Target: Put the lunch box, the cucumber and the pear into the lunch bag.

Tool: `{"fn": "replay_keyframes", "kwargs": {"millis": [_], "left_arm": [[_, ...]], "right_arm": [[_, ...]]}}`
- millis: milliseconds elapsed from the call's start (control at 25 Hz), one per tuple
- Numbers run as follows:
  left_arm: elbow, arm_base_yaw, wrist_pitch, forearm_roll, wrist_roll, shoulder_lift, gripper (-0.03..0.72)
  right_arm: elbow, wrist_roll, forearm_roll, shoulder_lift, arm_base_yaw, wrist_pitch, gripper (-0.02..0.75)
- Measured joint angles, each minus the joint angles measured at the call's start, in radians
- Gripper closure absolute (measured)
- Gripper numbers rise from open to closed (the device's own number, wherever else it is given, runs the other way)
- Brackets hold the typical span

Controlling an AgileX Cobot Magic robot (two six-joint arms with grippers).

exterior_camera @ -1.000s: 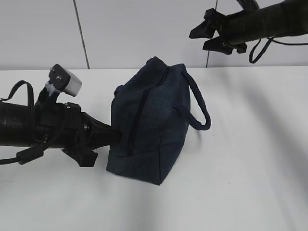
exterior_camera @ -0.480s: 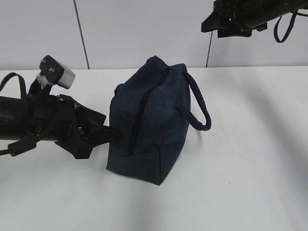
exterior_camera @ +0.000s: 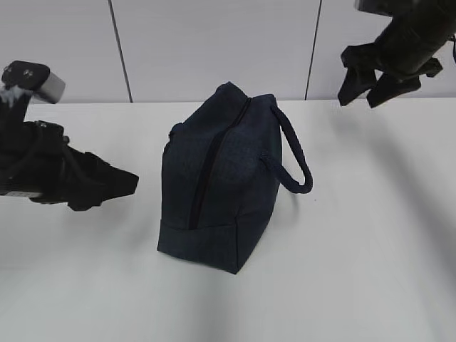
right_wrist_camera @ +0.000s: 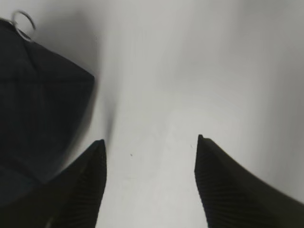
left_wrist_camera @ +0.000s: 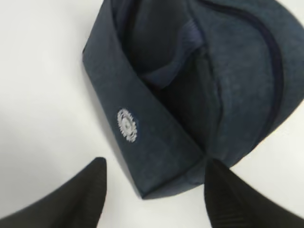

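Observation:
The dark navy lunch bag point(exterior_camera: 221, 178) stands on the white table point(exterior_camera: 370, 249) with its zip line point(exterior_camera: 203, 178) facing me and its loop handle point(exterior_camera: 292, 157) to the right. In the left wrist view the bag point(left_wrist_camera: 190, 85) shows its white round logo point(left_wrist_camera: 127, 125). The right wrist view shows the bag's edge point(right_wrist_camera: 38, 104) and its metal ring pull point(right_wrist_camera: 23, 21). My left gripper point(exterior_camera: 125, 184) is open and empty, left of the bag and apart from it. My right gripper point(exterior_camera: 367, 85) is open and empty, high at the upper right. The lunch box, cucumber and pear are out of view.
A white panelled wall point(exterior_camera: 214, 43) runs behind the table. Bare table surface lies to the right of the bag and in front of it.
My left gripper has drawn back to the left, away from the bag's side it was against. My right gripper has moved right and lower.

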Motion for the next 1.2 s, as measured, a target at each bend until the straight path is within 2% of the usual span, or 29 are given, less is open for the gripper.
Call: {"fn": "replay_keyframes", "kwargs": {"millis": [200, 440, 560, 680, 840, 960, 1200], "left_arm": [[0.001, 0.046, -0.044, 0.277, -0.326, -0.088, 0.300], [-0.041, 0.134, 0.088, 0.569, -0.617, -0.208, 0.312], [-0.057, 0.141, 0.141, 0.730, -0.795, -0.248, 0.328], [-0.060, 0.141, 0.167, 0.842, -0.945, -0.300, 0.363], [-0.060, 0.141, 0.206, 0.918, -1.043, -0.397, 0.387], [-0.060, 0.141, 0.273, 0.932, -1.076, -0.473, 0.391], [-0.060, 0.141, 0.385, 0.966, -1.151, -0.665, 0.393]], "right_arm": [[0.009, 0.078, -0.118, -0.040, 0.021, 0.051, 0.330], [0.074, 0.110, -0.137, -0.181, 0.061, 0.024, 0.343], [0.183, 0.138, -0.159, -0.282, 0.092, -0.008, 0.344], [0.337, 0.178, -0.170, -0.400, 0.123, -0.063, 0.345], [0.539, 0.215, -0.185, -0.577, 0.153, -0.138, 0.346], [0.658, 0.225, -0.197, -0.710, 0.167, -0.152, 0.346], [0.796, 0.261, -0.316, -0.979, 0.168, -0.107, 0.346]]}}
